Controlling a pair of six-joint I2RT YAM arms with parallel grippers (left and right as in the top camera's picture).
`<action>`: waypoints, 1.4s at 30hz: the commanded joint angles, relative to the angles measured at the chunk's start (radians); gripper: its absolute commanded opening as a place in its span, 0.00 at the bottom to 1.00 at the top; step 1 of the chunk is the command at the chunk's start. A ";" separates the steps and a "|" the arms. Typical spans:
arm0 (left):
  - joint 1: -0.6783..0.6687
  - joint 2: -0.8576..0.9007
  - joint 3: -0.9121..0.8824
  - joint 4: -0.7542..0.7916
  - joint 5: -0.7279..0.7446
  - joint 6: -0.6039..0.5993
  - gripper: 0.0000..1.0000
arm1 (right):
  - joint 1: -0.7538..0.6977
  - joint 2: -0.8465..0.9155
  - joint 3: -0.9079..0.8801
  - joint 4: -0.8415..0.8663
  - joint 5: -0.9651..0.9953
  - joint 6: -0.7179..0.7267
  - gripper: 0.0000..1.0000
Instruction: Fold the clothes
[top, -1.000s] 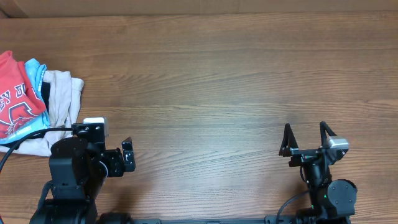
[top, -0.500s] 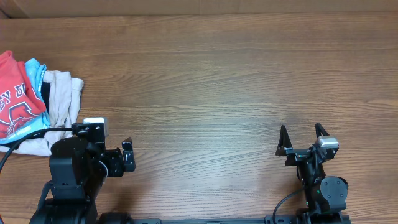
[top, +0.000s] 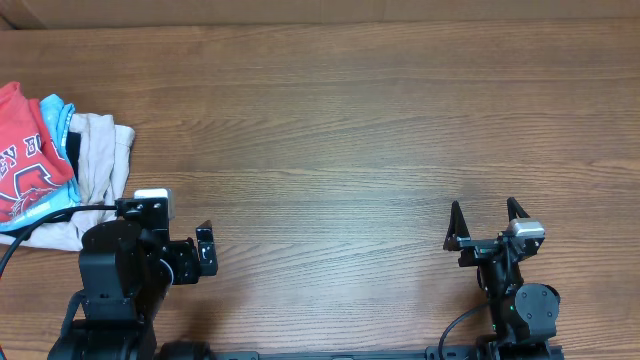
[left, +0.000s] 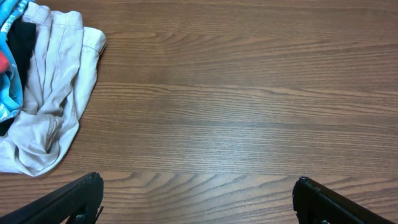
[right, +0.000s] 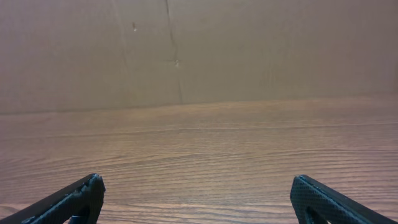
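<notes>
The wood-grain bench is brown, its grain running side to side. At its left edge lies a crumpled heap of clothes: a beige garment spread on the wood, with a coral-red T-shirt and a light blue tee bunched over it.

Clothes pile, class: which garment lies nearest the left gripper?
The beige garment. It forms the pile's right edge, the side closest to the left gripper. The red tee and blue tee lie farther left.
</notes>
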 joint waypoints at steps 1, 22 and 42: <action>-0.008 -0.008 -0.005 0.003 -0.010 0.019 1.00 | -0.003 -0.010 -0.010 0.007 -0.008 -0.003 1.00; -0.008 -0.642 -0.814 0.827 -0.010 -0.041 1.00 | -0.003 -0.010 -0.010 0.007 -0.008 -0.004 1.00; -0.009 -0.649 -0.944 0.975 0.016 -0.037 1.00 | -0.003 -0.010 -0.010 0.006 -0.008 -0.003 1.00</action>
